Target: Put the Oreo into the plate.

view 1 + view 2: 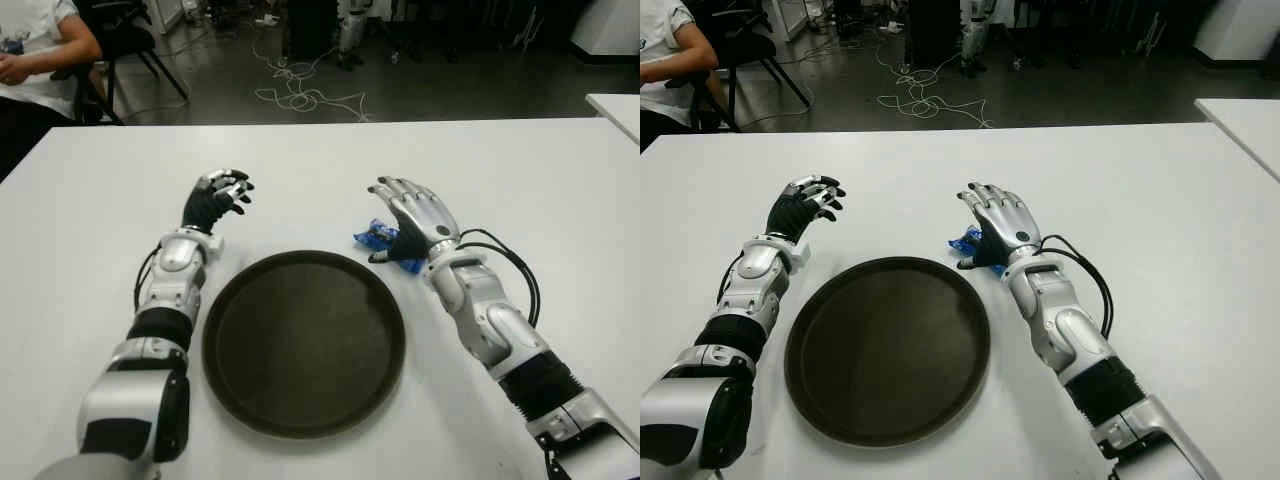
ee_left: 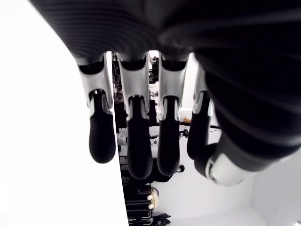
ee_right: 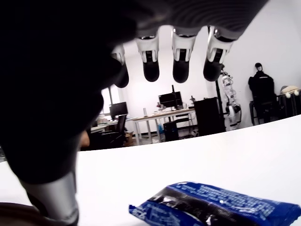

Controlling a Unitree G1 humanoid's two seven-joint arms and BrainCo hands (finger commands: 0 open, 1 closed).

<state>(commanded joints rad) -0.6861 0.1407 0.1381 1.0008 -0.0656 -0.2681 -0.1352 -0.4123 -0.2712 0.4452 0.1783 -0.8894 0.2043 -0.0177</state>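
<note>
Blue wrapper: the Oreo packet [image 3: 221, 207], glossy crinkled foil with cookie print, lies flat on the white table [image 1: 520, 170], just beyond the plate's far right rim; not in the plate
Plate: round, dark brown, matte plate [image 1: 303, 340] with a low raised rim, sitting between the two forearms
Right hand: silver-and-black right hand [image 1: 418, 222] poised palm-down directly over the packet, fingers extended and loose, thumb tip low beside the wrapper; the wrist view shows the fingertips [image 3: 182, 69] clear above the foil, nothing gripped
Left hand: black-gloved left hand [image 1: 215, 198] with metal knuckles shows beyond the plate's left side, fingers [image 2: 102, 136] gently bent and hanging apart, holding nothing
Table: smooth, plain white surface
Background: person [image 1: 35, 55] in a white shirt seated at far left; white cables [image 1: 300, 90] tangled on the dark floor
</note>
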